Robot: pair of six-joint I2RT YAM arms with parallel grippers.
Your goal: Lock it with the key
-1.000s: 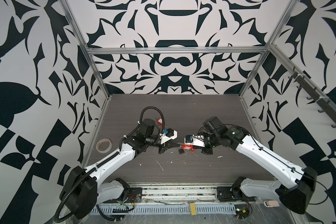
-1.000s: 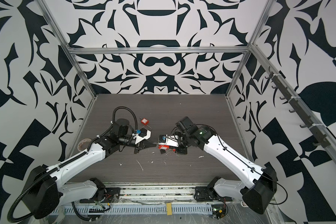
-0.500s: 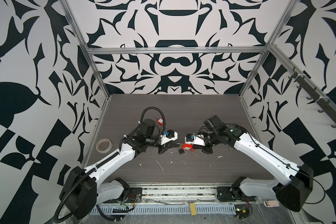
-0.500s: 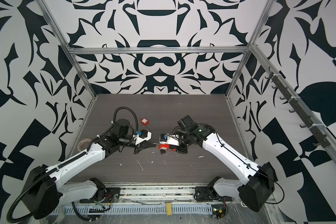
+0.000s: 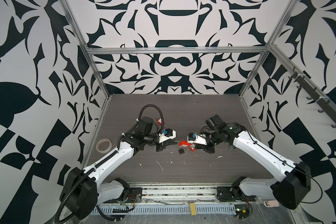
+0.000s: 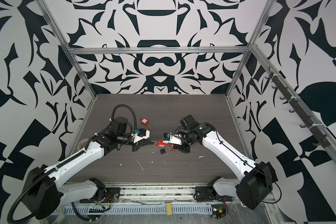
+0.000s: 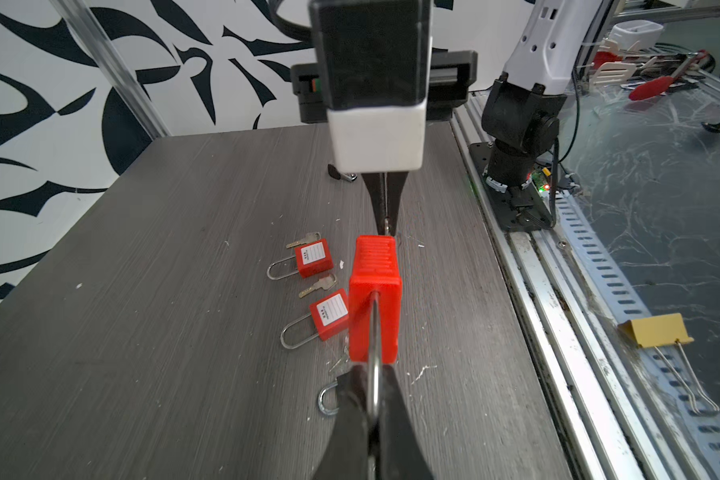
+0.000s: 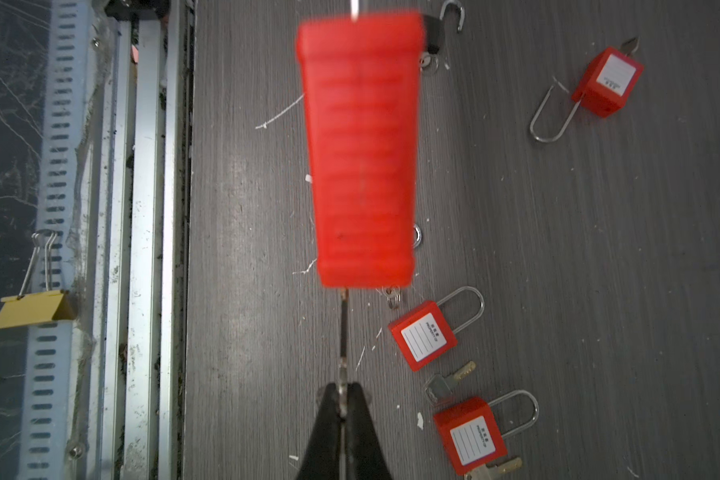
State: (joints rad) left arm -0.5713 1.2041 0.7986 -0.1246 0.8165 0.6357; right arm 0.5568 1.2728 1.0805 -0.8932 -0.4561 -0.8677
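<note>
A red padlock (image 7: 375, 299) hangs above the table between the two grippers, seen in both top views (image 5: 183, 144) (image 6: 160, 143). My left gripper (image 7: 373, 399) is shut on its steel shackle (image 7: 374, 365). From the opposite side, my right gripper (image 8: 342, 399) is shut on a key (image 8: 344, 332) whose blade enters the padlock's bottom end (image 8: 360, 153). In the left wrist view the right gripper's fingers (image 7: 377, 199) meet at that end. The padlock looks blurred in the right wrist view.
Two more red padlocks (image 8: 422, 334) (image 8: 470, 440) with loose keys (image 8: 449, 380) lie under the grippers, a third (image 8: 605, 81) farther off. A black padlock (image 5: 181, 150) lies below the held one. A tape roll (image 5: 104, 145) sits at the left edge, a yellow binder clip (image 7: 655, 330) on the front rail.
The right arm has shifted a little at elbow and shoulder while its gripper stays at the padlock. The left arm has moved slightly. Both grips are unchanged.
</note>
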